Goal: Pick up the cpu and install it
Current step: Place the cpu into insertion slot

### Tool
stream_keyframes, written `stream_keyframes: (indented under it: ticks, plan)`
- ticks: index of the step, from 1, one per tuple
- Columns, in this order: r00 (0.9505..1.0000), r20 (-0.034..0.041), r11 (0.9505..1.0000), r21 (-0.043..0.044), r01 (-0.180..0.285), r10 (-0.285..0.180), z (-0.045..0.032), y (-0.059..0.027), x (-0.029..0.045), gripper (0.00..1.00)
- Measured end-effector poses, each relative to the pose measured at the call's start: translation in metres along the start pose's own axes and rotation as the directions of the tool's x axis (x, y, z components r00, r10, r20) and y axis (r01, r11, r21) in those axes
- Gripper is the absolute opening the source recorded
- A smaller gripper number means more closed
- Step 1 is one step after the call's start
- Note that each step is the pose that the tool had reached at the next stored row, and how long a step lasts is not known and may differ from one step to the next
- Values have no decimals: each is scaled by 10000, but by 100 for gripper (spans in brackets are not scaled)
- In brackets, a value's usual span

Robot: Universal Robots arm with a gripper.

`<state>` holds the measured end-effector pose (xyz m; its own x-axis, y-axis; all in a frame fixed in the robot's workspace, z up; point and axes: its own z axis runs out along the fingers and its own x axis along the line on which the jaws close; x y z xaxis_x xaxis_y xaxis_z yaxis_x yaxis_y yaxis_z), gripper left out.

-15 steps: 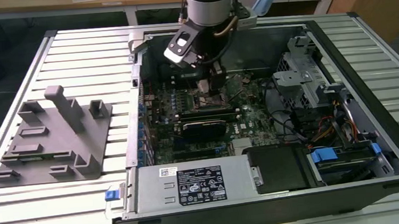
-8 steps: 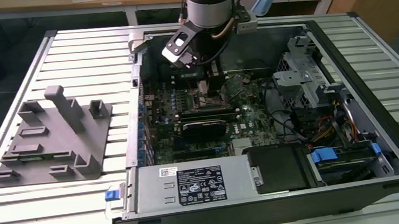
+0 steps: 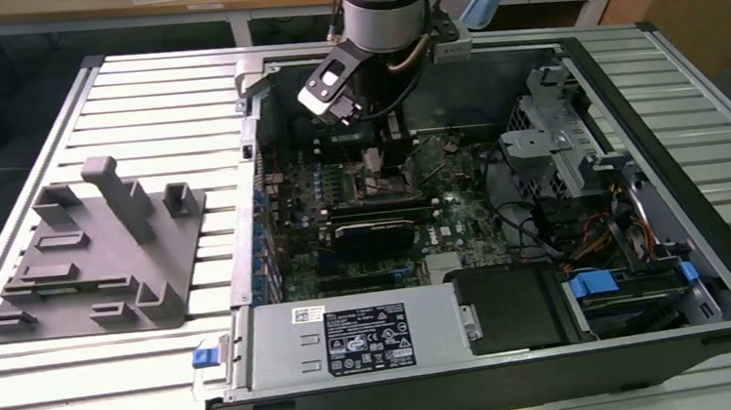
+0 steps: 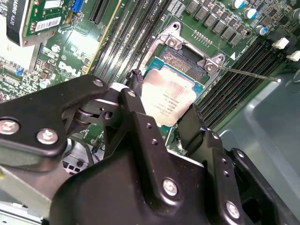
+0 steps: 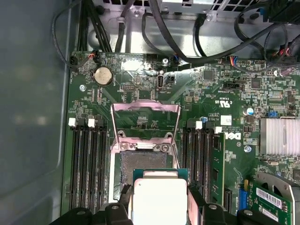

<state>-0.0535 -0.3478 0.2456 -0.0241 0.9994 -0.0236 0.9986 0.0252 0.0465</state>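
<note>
Pincer [image 4: 163, 98] clenched on cpu [image 5: 159, 201] by opposite edges, cpu over open socket [image 5: 143, 164], contact unclear, metal frame [image 5: 145, 119] flipped up beyond, motherboard [image 3: 458, 207] inside open case [image 3: 723, 236], grey fixture [image 3: 95, 256] apart on counter [image 3: 136, 115]

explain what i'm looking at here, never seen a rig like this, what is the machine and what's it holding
The machine is a robot arm reaching into an open computer case that lies on a slatted table. The exterior view looks at the scene from off the arm; beside the case, at that view's left, sits a grey fixture block. The two wrist views come from cameras riding on the arm, looking at the motherboard. The arm's claw grips the cpu, a flat silver chip, by two opposite edges, over the open socket.
</note>
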Motion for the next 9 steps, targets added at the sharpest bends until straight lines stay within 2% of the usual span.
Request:
stream_keyframes:
  ticks: [9]
  plan:
    - [10000, -2, 10000, -1, -1, 1, 14, 0, 2, 55]
